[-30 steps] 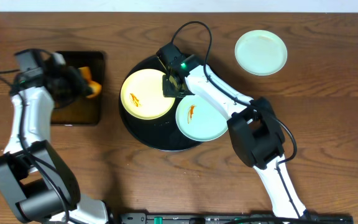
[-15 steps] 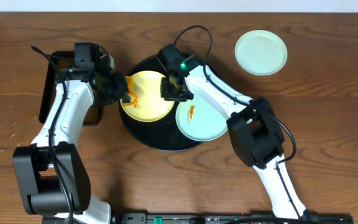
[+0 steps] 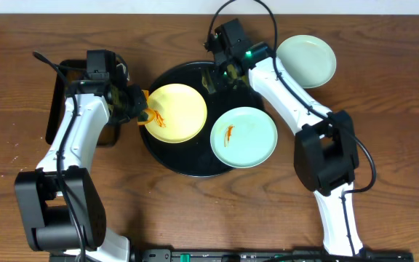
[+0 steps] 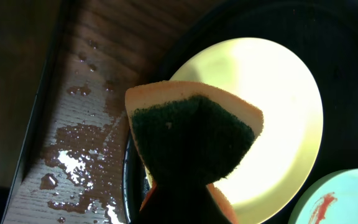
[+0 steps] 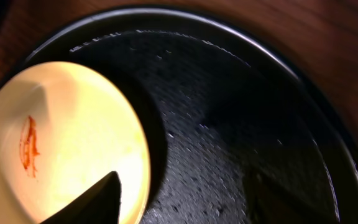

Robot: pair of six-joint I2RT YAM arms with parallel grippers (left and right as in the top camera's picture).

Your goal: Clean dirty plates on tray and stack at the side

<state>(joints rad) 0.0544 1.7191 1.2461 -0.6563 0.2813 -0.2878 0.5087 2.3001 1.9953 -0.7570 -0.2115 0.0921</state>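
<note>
— Which arm is placed nearer the pale yellow plate [image 3: 177, 113]?

— The left one. The left pincer [image 3: 138, 109] is clamped on an orange sponge [image 4: 191, 137] with a dark green scouring face. The plate is found just ahead of that sponge and under its tip, at the near rim.

— And the dirt?

— An orange-brown smear [image 3: 157, 117] is seen right beside the sponge tip, so a short push forward across the plate is judged to be what is needed. The plate is round, so no long axis has to be matched.

— What is shown of the right pincer [image 3: 220, 76]?

— Its fingers are held apart, with nothing between them. The yellow plate lies below it and to one side, on the round black tray [image 3: 195, 166].

— The other plates?

— A smeared mint-blue plate [image 3: 244, 136] is set on the same tray, beyond the yellow one from the left pincer. A clean mint-blue plate [image 3: 306, 61] is laid on the bench [image 3: 384, 131], off the tray, close behind the right pincer.
</note>
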